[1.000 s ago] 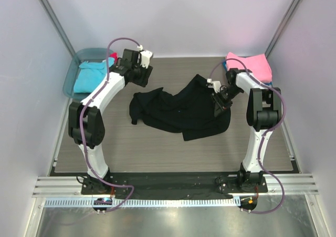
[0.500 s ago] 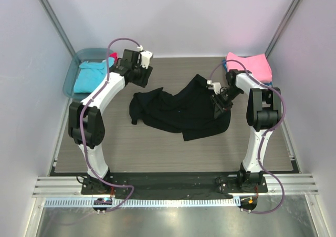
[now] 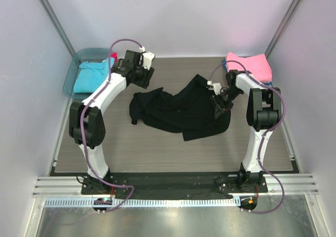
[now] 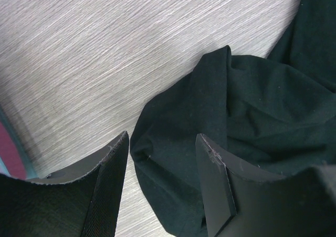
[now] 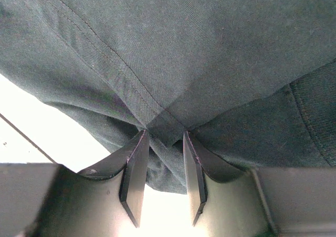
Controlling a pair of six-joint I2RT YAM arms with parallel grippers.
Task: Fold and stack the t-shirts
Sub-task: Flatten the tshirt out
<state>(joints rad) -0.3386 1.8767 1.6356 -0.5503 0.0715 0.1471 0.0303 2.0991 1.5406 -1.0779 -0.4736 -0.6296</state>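
While the black t-shirt [image 3: 181,111] lies crumpled at centre frame on the tabletop [image 3: 157,147], left fingers [image 4: 106,195] hover wide over its edge; right fingers [image 5: 134,174] stand narrow around a seam fold, grip unclear.

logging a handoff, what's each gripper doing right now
left gripper: open, empty, near the black t-shirt.
right gripper: black t-shirt fold between its fingers; gripped or loose cannot be told.

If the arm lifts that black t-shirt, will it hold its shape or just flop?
Probably flop: the black t-shirt lies crumpled in soft folds. It likely drapes from wherever it's pinched, as cloth bunches between the fingers of the right gripper. Pushed, it would likely wrinkle rather than slide.
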